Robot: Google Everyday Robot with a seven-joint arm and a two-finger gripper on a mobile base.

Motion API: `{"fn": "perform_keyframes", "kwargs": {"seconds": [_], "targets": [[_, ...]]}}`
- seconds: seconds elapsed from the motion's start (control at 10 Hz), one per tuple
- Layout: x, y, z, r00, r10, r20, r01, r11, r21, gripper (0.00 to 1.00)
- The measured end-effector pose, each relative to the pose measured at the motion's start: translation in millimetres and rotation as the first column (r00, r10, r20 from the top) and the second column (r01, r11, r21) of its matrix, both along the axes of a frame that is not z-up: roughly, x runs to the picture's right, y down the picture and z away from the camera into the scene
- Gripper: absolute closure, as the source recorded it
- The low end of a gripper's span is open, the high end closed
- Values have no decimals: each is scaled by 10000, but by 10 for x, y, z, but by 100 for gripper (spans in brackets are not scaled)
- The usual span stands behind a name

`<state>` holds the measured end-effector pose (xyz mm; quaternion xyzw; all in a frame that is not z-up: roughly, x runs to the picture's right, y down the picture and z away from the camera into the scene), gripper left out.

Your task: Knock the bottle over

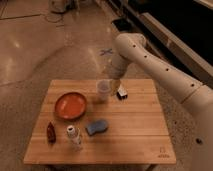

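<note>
The bottle, clear-whitish with a white cap and pale label, stands upright near the front left of the wooden table. My gripper hangs from the white arm over the far middle of the table, just right of a translucent cup. It is well apart from the bottle, which stands to its front left.
An orange-red plate lies on the left of the table. A blue sponge lies right of the bottle. A small dark red-brown bottle lies at the front left. Concrete floor surrounds the table; a dark counter runs at the right back.
</note>
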<state>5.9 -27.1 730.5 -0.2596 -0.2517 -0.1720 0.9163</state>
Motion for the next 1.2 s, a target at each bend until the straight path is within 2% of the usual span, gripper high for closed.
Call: {"fn": "perform_keyframes", "kwargs": {"seconds": [0.8,1.2], "targets": [[-24,25,-1,10000,-50,61,50,10000,21,25],[-437,308,-61,9949,-179,992,153,9995,272,25]]}}
